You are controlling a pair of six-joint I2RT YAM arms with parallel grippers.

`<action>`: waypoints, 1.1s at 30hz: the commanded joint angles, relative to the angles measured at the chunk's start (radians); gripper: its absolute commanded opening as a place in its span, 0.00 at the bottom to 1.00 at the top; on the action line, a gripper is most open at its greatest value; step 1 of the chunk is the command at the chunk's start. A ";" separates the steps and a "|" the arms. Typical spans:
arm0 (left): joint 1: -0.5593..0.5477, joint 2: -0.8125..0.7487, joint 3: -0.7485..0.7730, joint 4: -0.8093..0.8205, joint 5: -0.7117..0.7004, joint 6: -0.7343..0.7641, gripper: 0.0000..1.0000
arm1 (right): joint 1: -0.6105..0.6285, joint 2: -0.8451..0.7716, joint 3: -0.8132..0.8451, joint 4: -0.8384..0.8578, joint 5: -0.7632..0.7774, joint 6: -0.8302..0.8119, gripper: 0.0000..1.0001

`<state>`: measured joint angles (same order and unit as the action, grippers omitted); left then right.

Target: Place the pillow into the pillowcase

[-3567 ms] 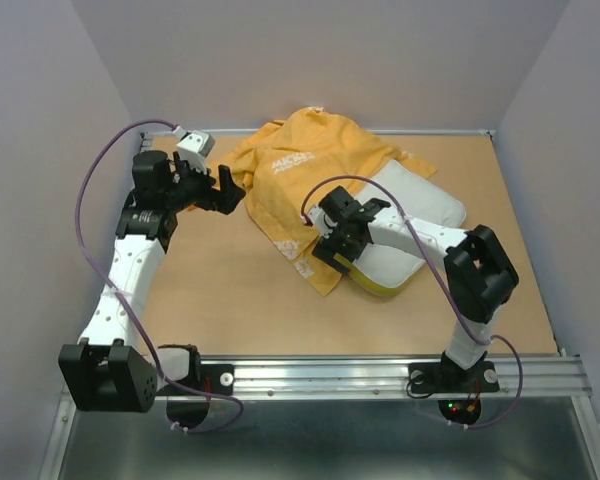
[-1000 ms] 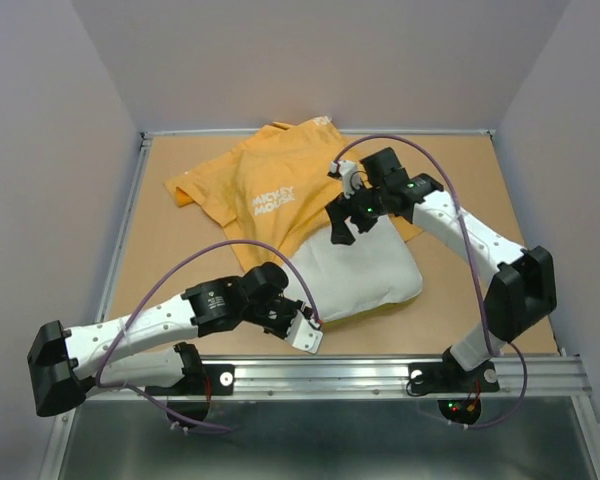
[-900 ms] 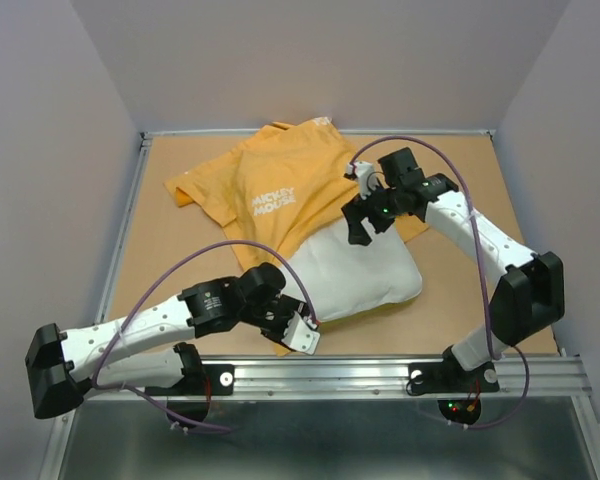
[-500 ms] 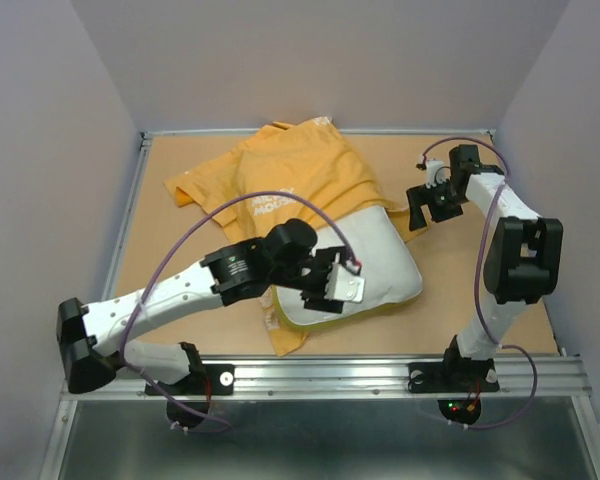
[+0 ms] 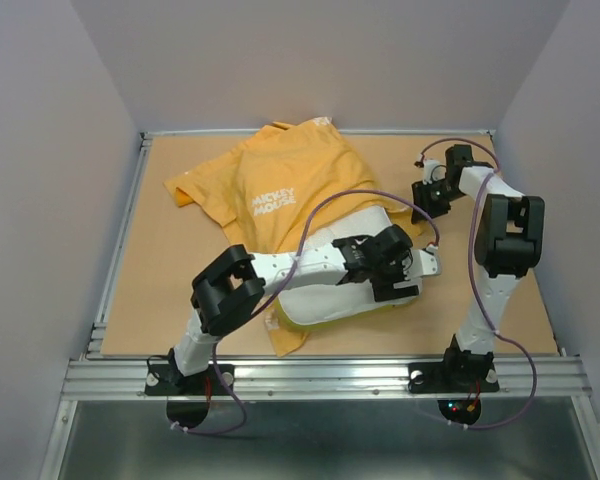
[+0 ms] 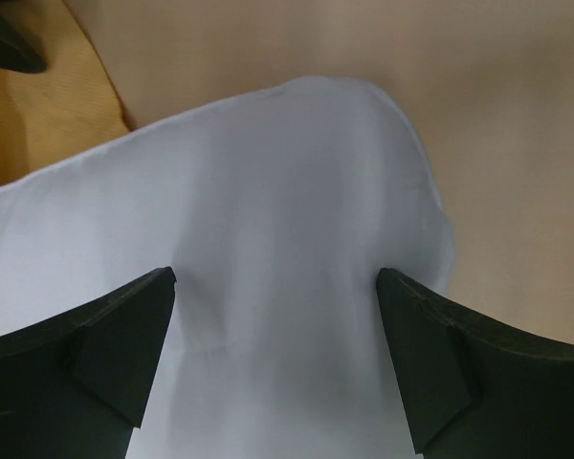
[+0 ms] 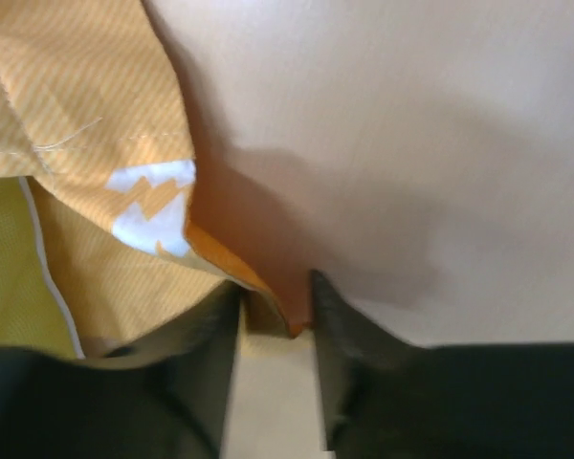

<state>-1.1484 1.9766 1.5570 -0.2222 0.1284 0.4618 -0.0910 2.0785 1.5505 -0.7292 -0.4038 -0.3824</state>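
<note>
The orange-yellow pillowcase [image 5: 280,180] lies spread at the back of the table, its white lettering up. The white pillow [image 5: 325,298] lies in front of it, partly under the pillowcase's front edge. My left gripper [image 5: 400,280] hangs over the pillow's right corner. In the left wrist view its jaws [image 6: 275,287] stand wide open above the pillow [image 6: 268,191], holding nothing. My right gripper [image 5: 427,198] is at the pillowcase's right corner. In the right wrist view its narrowed jaws [image 7: 275,311] have the pillowcase [image 7: 96,115] corner between them, with a gap left on one side.
A raised rim [image 5: 130,220] bounds the wooden table, with purple walls on three sides. A metal rail [image 5: 330,375] carrying both arm bases runs along the near edge. Bare wood [image 5: 160,280] lies left of the pillow.
My left gripper swept from the pillow's near left end across to its right corner and stayed wide open. My right gripper left the pillow's top, moved to the pillowcase's right corner and narrowed.
</note>
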 commanded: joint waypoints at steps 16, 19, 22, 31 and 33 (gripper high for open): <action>0.217 -0.041 0.126 0.158 -0.456 -0.210 0.00 | -0.006 -0.490 -0.400 -0.194 -0.096 -0.123 0.01; 0.297 -0.077 0.137 0.184 -0.564 -0.193 0.00 | -0.041 -0.561 -0.385 -0.320 -0.084 -0.212 0.01; 0.329 -0.166 0.045 0.291 -0.622 -0.160 0.00 | -0.058 -0.630 -0.415 -0.441 -0.050 -0.312 0.00; 0.216 -0.159 -0.191 0.330 -0.553 -0.201 0.00 | -0.056 -0.499 -0.324 -0.602 -0.314 -0.410 0.00; 0.211 -0.177 -0.254 0.348 -0.526 -0.169 0.00 | -0.043 -0.498 -0.313 -0.628 -0.349 -0.432 0.01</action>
<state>-0.9257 1.8050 1.4086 0.0620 -0.3733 0.2596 -0.1383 1.5852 1.1664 -1.1355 -0.6327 -0.7368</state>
